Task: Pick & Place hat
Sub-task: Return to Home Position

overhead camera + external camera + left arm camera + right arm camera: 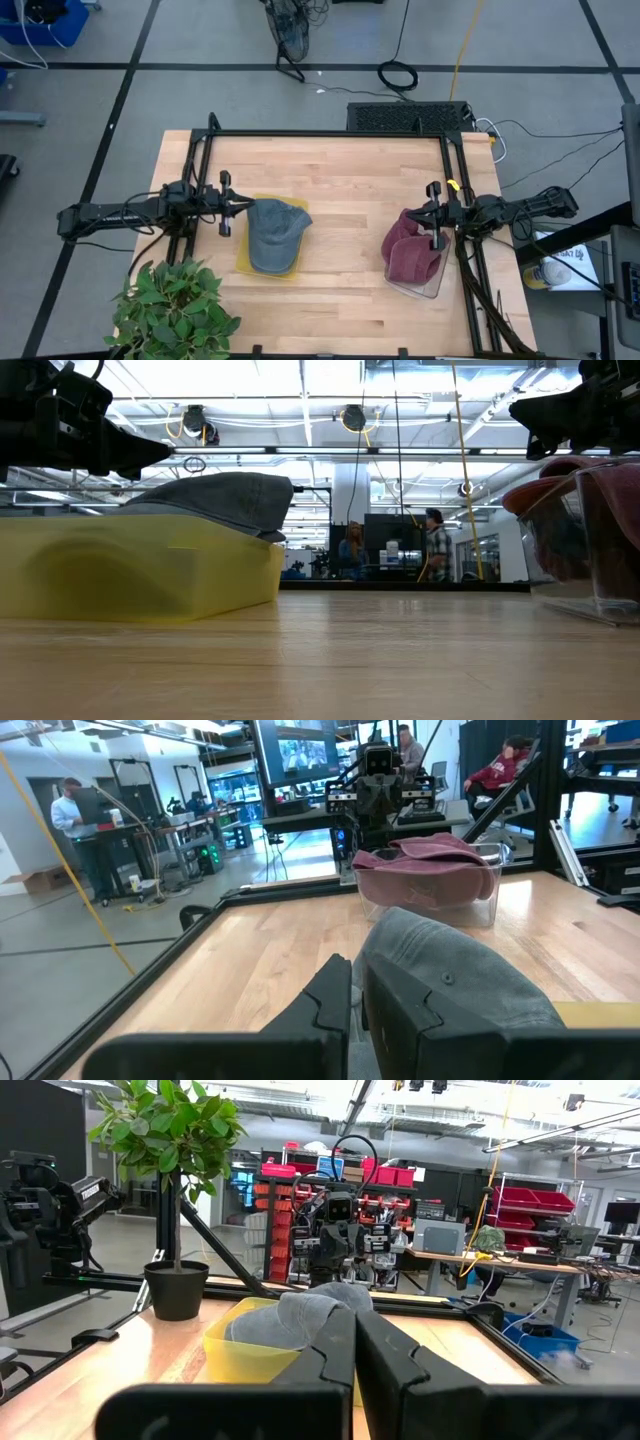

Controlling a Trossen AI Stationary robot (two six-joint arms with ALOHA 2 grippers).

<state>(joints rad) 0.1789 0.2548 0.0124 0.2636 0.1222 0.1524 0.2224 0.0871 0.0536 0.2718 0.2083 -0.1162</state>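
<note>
1. Blue-grey cap (275, 232) lies crown up on top of the yellow bin (241, 255), on the left half of the wooden table (350, 175). In the low view it rises above the bin's rim.
2. A maroon cap (410, 252) fills the clear bin (428, 289) on the table's right half, well apart from the yellow bin.
3. The left gripper (243, 205) hovers just beside the yellow bin's left edge and points toward the blue-grey cap. Its fingers are closed to a narrow slit and carry nothing.
4. The right gripper (415, 212) hangs over the clear bin's far right corner, above the maroon cap. Its fingers are likewise pressed together and empty.
5. A potted plant (170, 305) stands at the table's near left corner.
</note>
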